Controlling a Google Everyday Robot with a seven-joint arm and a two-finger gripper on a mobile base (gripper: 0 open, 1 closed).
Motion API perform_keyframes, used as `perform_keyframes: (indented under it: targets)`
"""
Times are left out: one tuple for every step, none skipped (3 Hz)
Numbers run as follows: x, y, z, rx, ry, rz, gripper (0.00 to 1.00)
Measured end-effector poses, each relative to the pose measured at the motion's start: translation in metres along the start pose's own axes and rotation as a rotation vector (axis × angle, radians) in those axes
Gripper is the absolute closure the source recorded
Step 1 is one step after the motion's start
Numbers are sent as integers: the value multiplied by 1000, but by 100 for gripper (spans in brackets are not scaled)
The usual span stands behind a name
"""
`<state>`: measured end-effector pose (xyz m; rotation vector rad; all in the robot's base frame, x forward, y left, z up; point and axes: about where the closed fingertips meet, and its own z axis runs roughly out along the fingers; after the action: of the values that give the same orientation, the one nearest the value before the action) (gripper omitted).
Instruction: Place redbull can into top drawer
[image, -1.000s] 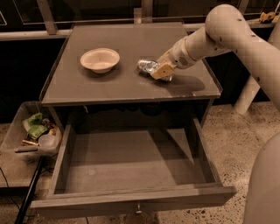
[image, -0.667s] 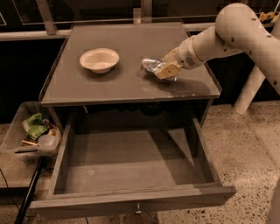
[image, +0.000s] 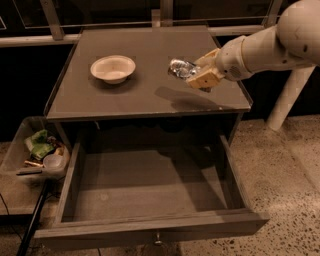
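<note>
The redbull can (image: 180, 68) is a shiny silver can held sideways in my gripper (image: 196, 75), lifted above the right part of the cabinet top (image: 150, 95), where its shadow falls. The gripper is shut on the can, its tan fingers (image: 202, 79) around the can's right end. My white arm (image: 265, 47) reaches in from the upper right. The top drawer (image: 150, 200) is pulled fully open below the cabinet top, grey, with nothing inside, and a small knob (image: 158, 241) on its front panel.
A white round bowl (image: 113, 68) stands on the left of the cabinet top. A clear plastic bin of rubbish (image: 35, 152) sits left of the drawer. A white post (image: 287, 100) stands at the right on the speckled floor.
The gripper has lifted the can off the cabinet top and raised it slightly; the arm has shifted up and to the right.
</note>
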<state>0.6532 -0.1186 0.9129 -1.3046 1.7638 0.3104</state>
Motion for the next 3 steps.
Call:
perform_keyframes:
  targets:
    - [-2, 26, -28, 34, -22, -17, 100]
    - [3, 59, -46, 48, -41, -8, 100]
    - [11, 100, -53, 50, -80, 46, 100]
